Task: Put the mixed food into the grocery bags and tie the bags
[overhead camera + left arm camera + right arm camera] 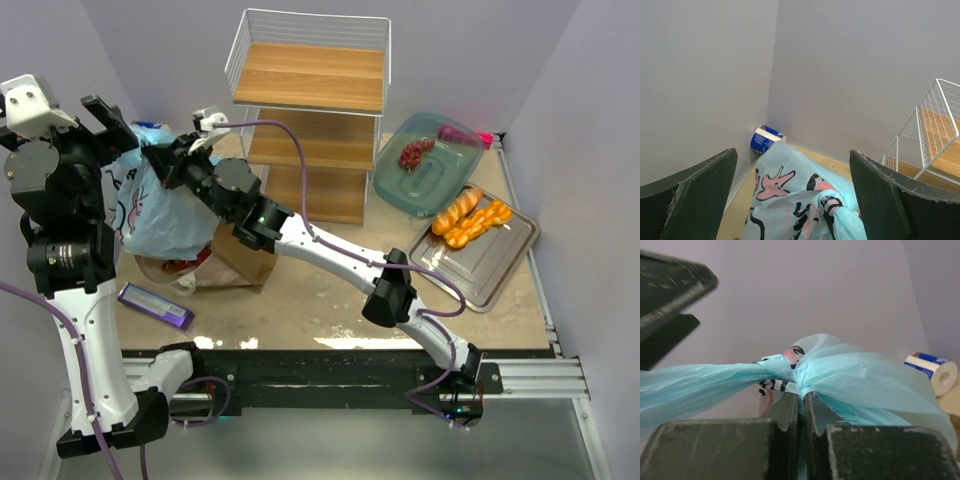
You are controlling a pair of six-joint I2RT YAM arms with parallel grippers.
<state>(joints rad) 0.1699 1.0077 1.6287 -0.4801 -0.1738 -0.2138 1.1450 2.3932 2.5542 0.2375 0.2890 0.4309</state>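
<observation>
At the tabletop's [320,300] left edge you find the plastic bag [160,215], with the paper bag [245,258] just right of it and the wrapped bar [155,306] before both. Roll [765,139]: far-left corner. Shelf rack [310,110]: far edge. Dish [395,185]: far-right corner; before it, breads [470,218] on the tray [490,272].

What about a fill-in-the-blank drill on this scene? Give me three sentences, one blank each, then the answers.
1. The right gripper is shut on the ___ plastic bag.
2. The left gripper, near that bag, has its jaws ___.
3. The orange-brown breads lie on the silver tray, on the ___ arm's side.

Missing words: light-blue; open; right.
</observation>
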